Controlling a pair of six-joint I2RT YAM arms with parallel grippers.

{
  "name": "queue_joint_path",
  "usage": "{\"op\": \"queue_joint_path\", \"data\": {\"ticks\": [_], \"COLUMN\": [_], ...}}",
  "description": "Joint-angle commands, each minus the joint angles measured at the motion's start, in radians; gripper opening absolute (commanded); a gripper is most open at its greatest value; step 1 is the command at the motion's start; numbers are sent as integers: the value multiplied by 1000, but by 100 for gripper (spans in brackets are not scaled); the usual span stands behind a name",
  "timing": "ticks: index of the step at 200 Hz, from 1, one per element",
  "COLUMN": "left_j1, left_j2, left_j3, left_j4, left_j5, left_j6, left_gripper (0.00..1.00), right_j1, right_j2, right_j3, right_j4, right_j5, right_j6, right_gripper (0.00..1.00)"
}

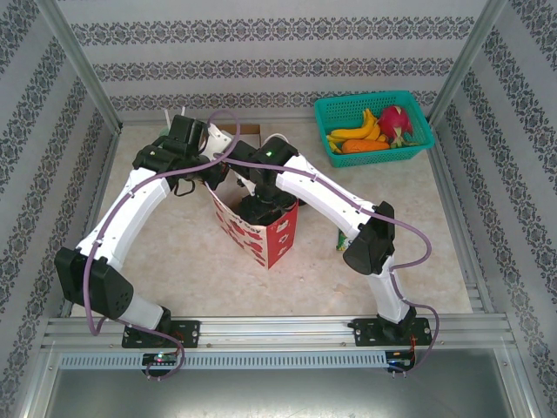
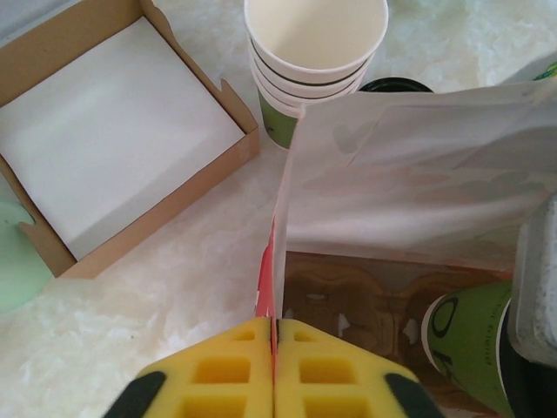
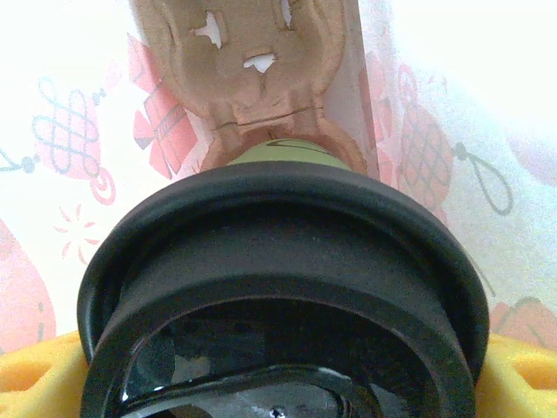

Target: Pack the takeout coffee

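The takeout coffee, a green cup under a round black lid, hangs inside the red-and-white paper bag. My right gripper is shut on it, with a yellow pad showing at each side of the lid. Below the cup lies a brown pulp cup carrier on the bag's floor. In the left wrist view the cup's green side shows inside the bag. My left gripper is shut on the bag's rim, the paper edge pinched between its yellow pads. From above, the left gripper is at the bag's back left and the right gripper reaches into its mouth.
A stack of lidless paper cups stands just behind the bag. A brown cardboard box of white napkins lies to its left. A green basket of fruit sits at the back right. Metal frame posts and patterned walls ring the table.
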Motion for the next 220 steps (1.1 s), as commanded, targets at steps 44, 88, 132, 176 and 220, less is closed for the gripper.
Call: {"op": "queue_joint_path", "data": {"ticks": [44,88,132,176,220], "left_j1": [5,5,5,6,5], "left_j2": [-42,-39,-35,-21,-23], "left_j3": [-21,-19,-18,-5,-9], "left_j4": [32,41,50,44,53], "left_j5": [-12,14,4,-36,-16], "left_j6": [13,4,-9,-24,-27], "left_gripper": [0,0,0,0,0], "right_j1": [-15,-15,-15,-14,-15], "right_j2": [45,55,62,59,53], "right_j3": [-15,-20,-29,-52,-93], "right_j4": [2,20,41,67,100], "right_j5": [-19,-20,-25,-26,-28], "right_j6": [-74,-88,-95,-87,-86], "right_gripper": [49,49,49,49,49]}}
